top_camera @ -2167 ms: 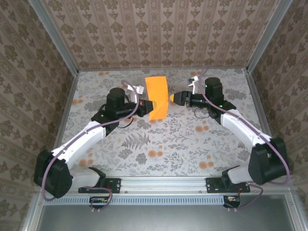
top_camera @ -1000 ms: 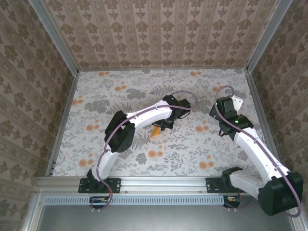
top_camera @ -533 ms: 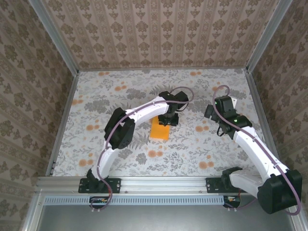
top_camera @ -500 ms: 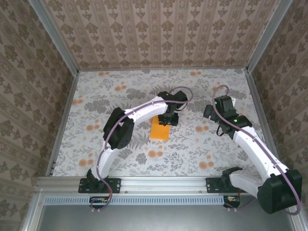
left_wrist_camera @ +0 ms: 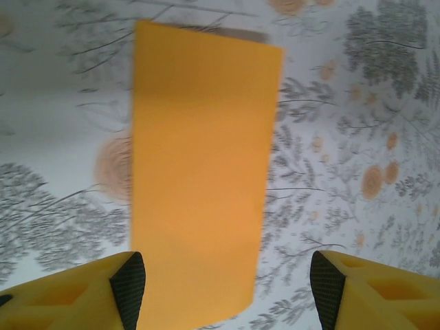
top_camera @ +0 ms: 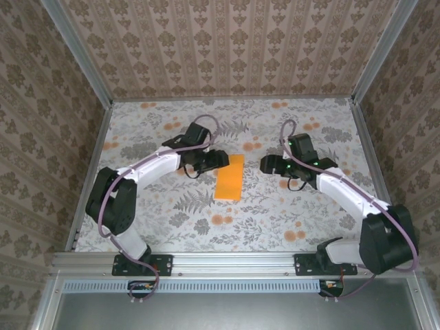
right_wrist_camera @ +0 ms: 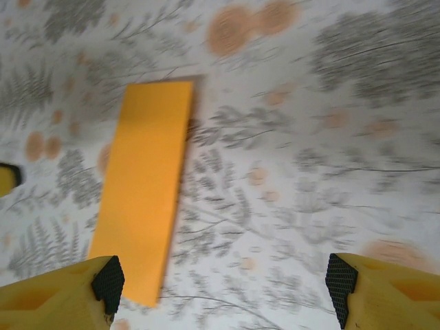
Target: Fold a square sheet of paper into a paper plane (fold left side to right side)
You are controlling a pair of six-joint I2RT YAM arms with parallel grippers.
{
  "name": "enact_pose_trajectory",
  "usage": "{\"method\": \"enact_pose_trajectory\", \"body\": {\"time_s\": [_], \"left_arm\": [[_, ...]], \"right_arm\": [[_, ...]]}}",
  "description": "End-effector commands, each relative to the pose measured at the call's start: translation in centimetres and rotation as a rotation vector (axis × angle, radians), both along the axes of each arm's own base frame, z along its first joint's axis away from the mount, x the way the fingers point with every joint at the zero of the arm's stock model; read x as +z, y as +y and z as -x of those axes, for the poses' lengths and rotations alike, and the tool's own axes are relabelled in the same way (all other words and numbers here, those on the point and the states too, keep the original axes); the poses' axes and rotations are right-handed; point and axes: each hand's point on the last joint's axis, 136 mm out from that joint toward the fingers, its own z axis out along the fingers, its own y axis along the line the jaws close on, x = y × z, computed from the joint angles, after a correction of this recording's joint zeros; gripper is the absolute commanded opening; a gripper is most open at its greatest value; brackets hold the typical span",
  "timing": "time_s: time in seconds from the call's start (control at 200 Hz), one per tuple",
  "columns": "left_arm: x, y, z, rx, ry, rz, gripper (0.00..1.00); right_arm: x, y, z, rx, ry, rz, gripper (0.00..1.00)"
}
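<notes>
Orange paper (top_camera: 229, 177) lies flat near the middle of the desk (top_camera: 275, 206), a little toward the far edge. It is a narrow rectangle rather than a square, and its long sides run from far edge to near edge with a slight tilt. On its left side the left tool (top_camera: 214, 159) hangs just beside the long edge, fingers spread wide and empty. In the left wrist view the tool (left_wrist_camera: 227, 282) hangs over the paper (left_wrist_camera: 203, 172), and I cannot tell whether a fingertip brushes it. The first risk sits here, I judge: a thin sheet on a smooth patterned desk probably slides rather than lifts, so a low sideways move by this tool could push it askew or spring the fold. I cannot tell which long edge is the crease. A pinch on the wrong side may catch both layers, or only one, and so pull the fold apart. A faint shadow along the paper's far end suggests it does not lie quite flat, so the crease may be soft. On the right, the right tool (top_camera: 265, 163) is near but apart from the paper, also spread and holding nothing; its wrist view (right_wrist_camera: 223, 282) shows the paper (right_wrist_camera: 144, 185) off to one side. With both arms reaching in toward the same narrow strip, a shared approach could make the tools collide or drag the sheet between them.
</notes>
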Motion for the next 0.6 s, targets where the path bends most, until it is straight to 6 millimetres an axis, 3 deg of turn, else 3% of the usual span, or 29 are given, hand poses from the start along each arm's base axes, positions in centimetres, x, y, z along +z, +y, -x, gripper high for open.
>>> {"method": "enact_pose_trajectory", "body": {"time_s": [0.0,0.095,0.215,0.39,0.595], "left_arm": [[-0.4,-0.2,0.6,-0.04,0.001,0.082,0.68],[-1.5,0.4,0.7,-0.027,0.022,0.086,0.68],[-3.3,1.1,0.9,-0.012,0.062,0.067,0.67],[-4.6,1.2,1.1,-0.009,0.103,0.057,0.67],[-5.3,1.1,1.1,-0.017,0.122,0.046,0.67]], "right_arm": [[-0.2,4.8,-1.3,0.095,0.009,-0.151,0.79],[-1.5,7.6,-2.6,0.14,0.029,-0.168,0.76],[-2.6,9.7,-4.7,0.159,0.03,-0.182,0.74],[-4.4,10.9,-7.2,0.173,0.049,-0.164,0.72],[-7.0,11.5,-8.6,0.184,0.087,-0.134,0.72]]}}
